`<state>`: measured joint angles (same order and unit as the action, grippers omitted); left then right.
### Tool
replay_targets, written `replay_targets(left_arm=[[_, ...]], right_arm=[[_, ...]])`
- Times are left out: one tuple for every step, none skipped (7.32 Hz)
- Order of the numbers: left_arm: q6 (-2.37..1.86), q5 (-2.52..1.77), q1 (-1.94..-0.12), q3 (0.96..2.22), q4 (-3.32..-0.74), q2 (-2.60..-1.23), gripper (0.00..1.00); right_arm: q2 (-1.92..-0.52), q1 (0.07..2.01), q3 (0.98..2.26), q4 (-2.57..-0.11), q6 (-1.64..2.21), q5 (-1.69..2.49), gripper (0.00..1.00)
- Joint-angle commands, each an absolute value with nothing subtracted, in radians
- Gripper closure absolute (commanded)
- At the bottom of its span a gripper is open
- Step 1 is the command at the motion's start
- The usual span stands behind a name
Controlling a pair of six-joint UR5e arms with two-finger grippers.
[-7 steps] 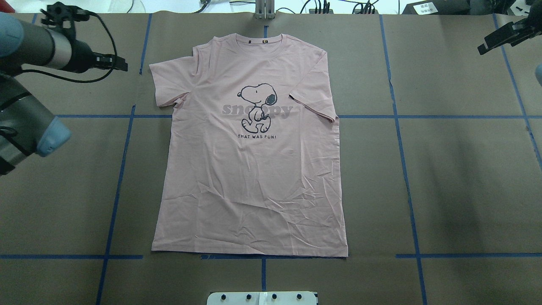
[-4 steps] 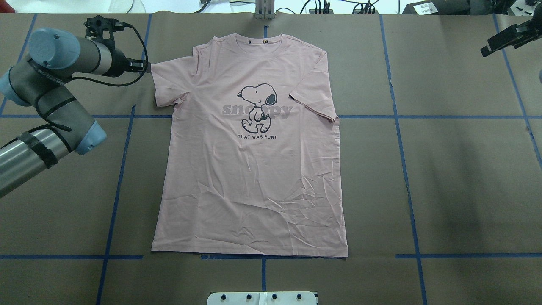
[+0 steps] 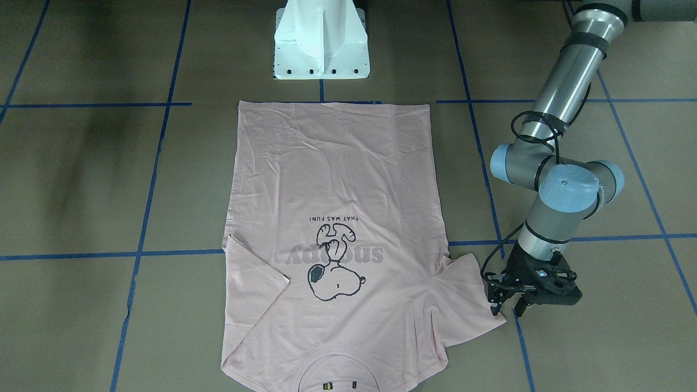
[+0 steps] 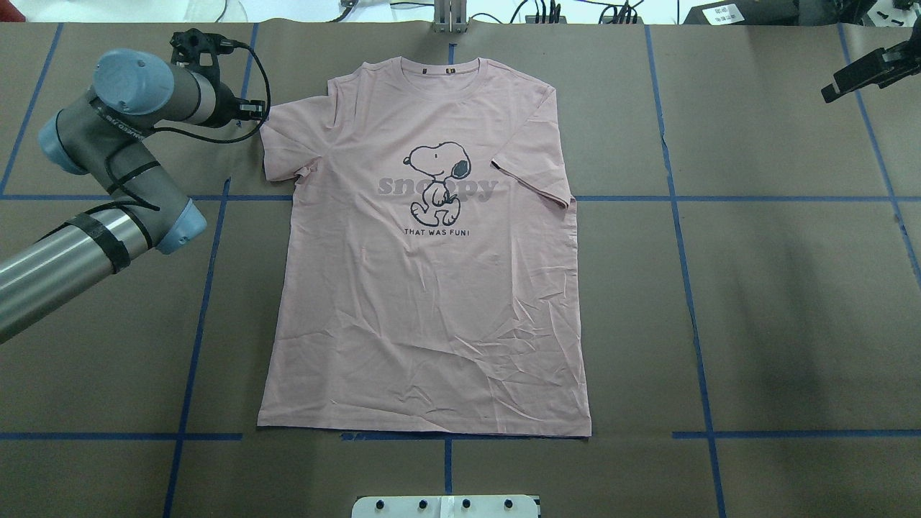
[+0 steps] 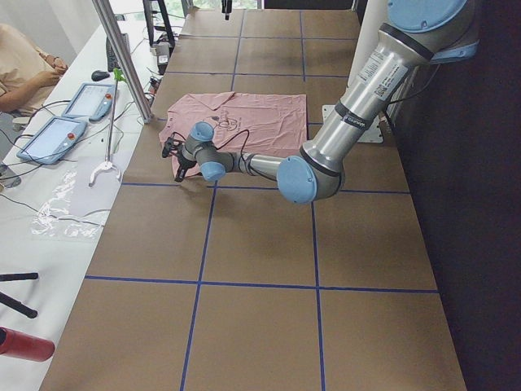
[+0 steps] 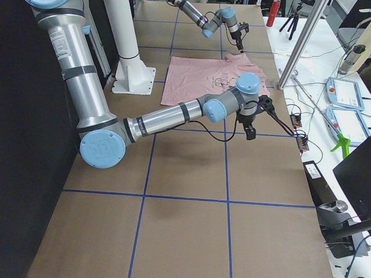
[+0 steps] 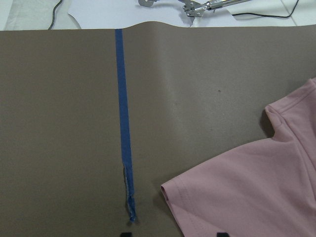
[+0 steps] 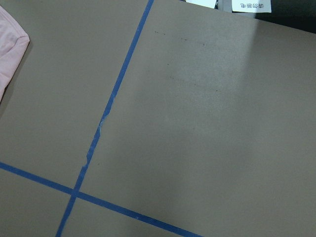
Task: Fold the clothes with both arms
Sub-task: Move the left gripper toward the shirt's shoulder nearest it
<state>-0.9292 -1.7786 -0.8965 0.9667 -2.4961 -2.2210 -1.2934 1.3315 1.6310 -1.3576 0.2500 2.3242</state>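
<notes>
The pale pink T-shirt point(image 4: 424, 288) lies flat with the Snoopy print up and its collar toward the far edge; it also shows in the front-facing view point(image 3: 332, 179). My left gripper point(image 4: 253, 109) is open and low at the outer hem of the shirt's left sleeve point(image 3: 474, 305). In the front-facing view the left gripper point(image 3: 506, 309) stands just beside that hem. In the left wrist view the sleeve corner point(image 7: 256, 192) lies between the two spread fingertips point(image 7: 126, 233). My right gripper point(image 4: 835, 88) hangs over bare table far to the shirt's right; I cannot tell whether it is open or shut.
The brown table point(image 4: 777, 302) carries a grid of blue tape lines point(image 4: 691, 302). The white pedestal base point(image 3: 321, 43) stands at the near edge behind the shirt's hem. A metal post point(image 5: 122, 57), tablets point(image 5: 49, 138) and a seated person point(image 5: 24, 65) are beyond the far edge.
My left arm has swung in from the left, bringing its gripper up to the sleeve hem. My right gripper has drifted slightly rightward. The shirt has not moved.
</notes>
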Motion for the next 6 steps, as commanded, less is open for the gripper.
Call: replay_targets(left_arm=[[-0.930, -1.778, -0.891, 0.946, -2.508, -2.232, 0.48], [-0.928, -1.778, -0.890, 0.945, -2.508, -2.233, 0.51], [-0.925, -1.778, -0.890, 0.933, -2.508, -2.243, 0.52], [-0.925, -1.778, -0.890, 0.908, -2.508, -2.258, 0.53], [-0.925, -1.778, -0.890, 0.902, -2.508, -2.264, 0.54], [-0.923, -1.779, -0.890, 0.896, -2.508, -2.266, 0.54]], right_arm=[[-1.301, 1.331, 1.637, -1.358, 0.250, 2.324, 0.00], [-1.301, 1.331, 1.637, -1.358, 0.250, 2.322, 0.00], [-1.305, 1.331, 1.638, -1.358, 0.249, 2.321, 0.00], [-1.313, 1.331, 1.644, -1.358, 0.249, 2.321, 0.00], [-1.313, 1.331, 1.646, -1.358, 0.249, 2.321, 0.00], [-1.313, 1.331, 1.646, -1.358, 0.249, 2.313, 0.00]])
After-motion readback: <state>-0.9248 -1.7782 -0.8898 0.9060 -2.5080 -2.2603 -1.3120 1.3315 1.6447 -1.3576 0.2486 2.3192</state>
